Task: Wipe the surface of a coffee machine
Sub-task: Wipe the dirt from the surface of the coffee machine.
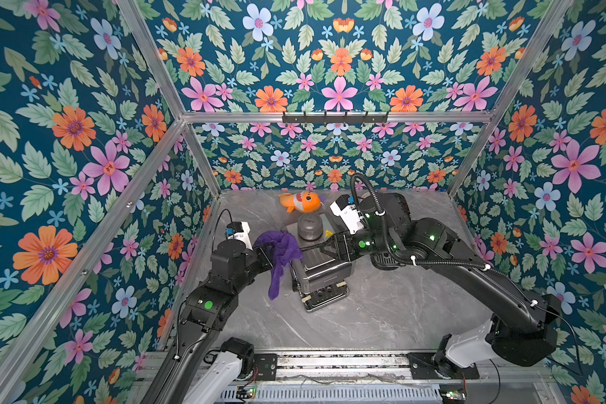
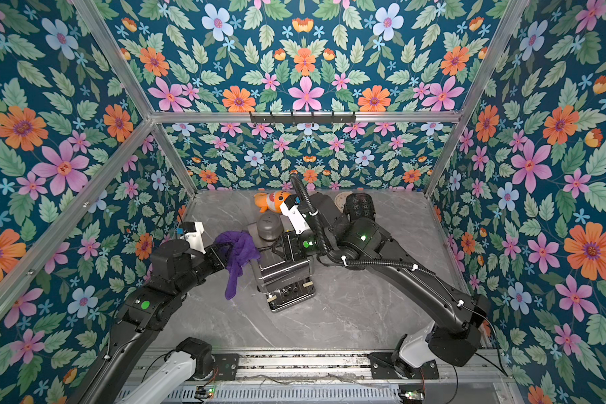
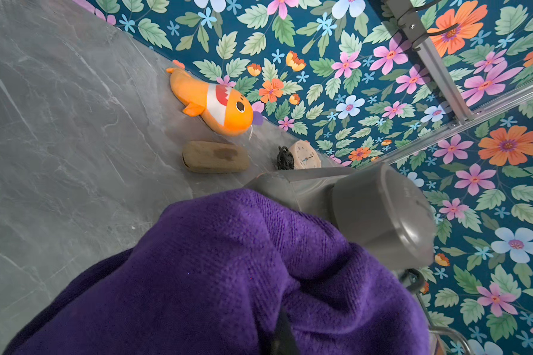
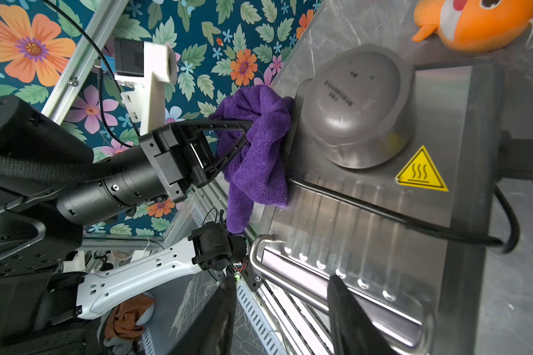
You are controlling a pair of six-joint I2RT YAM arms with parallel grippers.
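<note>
Tabletop (image 1: 382,307) — cloth (image 1: 280,250) in left gripper (image 4: 246,134), against machine (image 1: 321,269)

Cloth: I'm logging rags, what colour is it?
The cloth is purple; right wrist view shows it best.

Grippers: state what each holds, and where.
Left gripper pinches the purple cloth by a bunched upper fold, the rest hanging. Right gripper sits at the top rail of the coffee machine; a grip cannot be told.

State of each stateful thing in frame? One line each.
purple cloth: bunched, against the machine's top edge.
left end effector: shut on purple cloth.
right end effector: jaws apart over the machine's top rail, nothing gripped.
coffee machine: upright.
grey lid: seated on top.
plush fish: lying down, untouched.
</note>
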